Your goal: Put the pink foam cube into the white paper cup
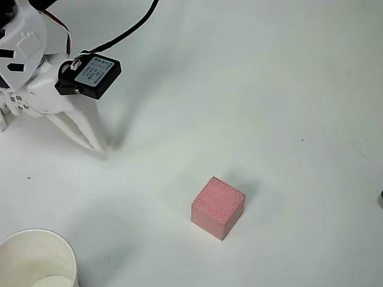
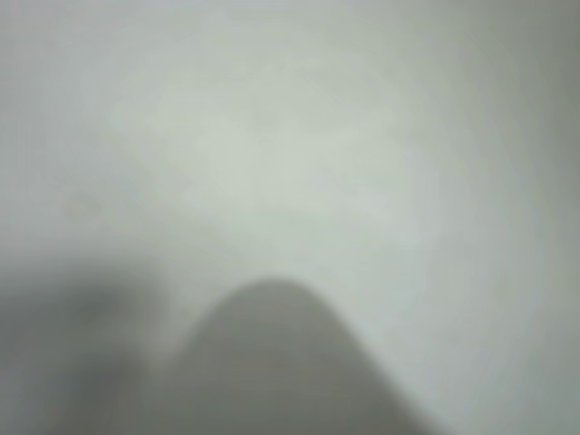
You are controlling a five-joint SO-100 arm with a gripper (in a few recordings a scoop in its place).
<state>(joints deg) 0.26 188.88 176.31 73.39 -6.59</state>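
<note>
Sitting in the upper left of the overhead view, the claw [image 1: 90, 140] rests with its white fingertips low against the surface [image 1: 269, 89], and the pink foam cube [image 1: 218, 207] lies down and to the right of it, well apart, with nothing between the two. The fingers look drawn close and nothing is held, though from this angle I cannot tell for sure whether they are pressed together. The cube stands flat, turned so one corner points toward the lower edge of the frame; it has no long axis. The white paper cup [image 1: 36, 258] stands upright in the lower left corner, mouth open, well apart from the cube and below the claw. The wrist view is blurred, showing pale surface and a dark rounded shape at its lower edge.
</note>
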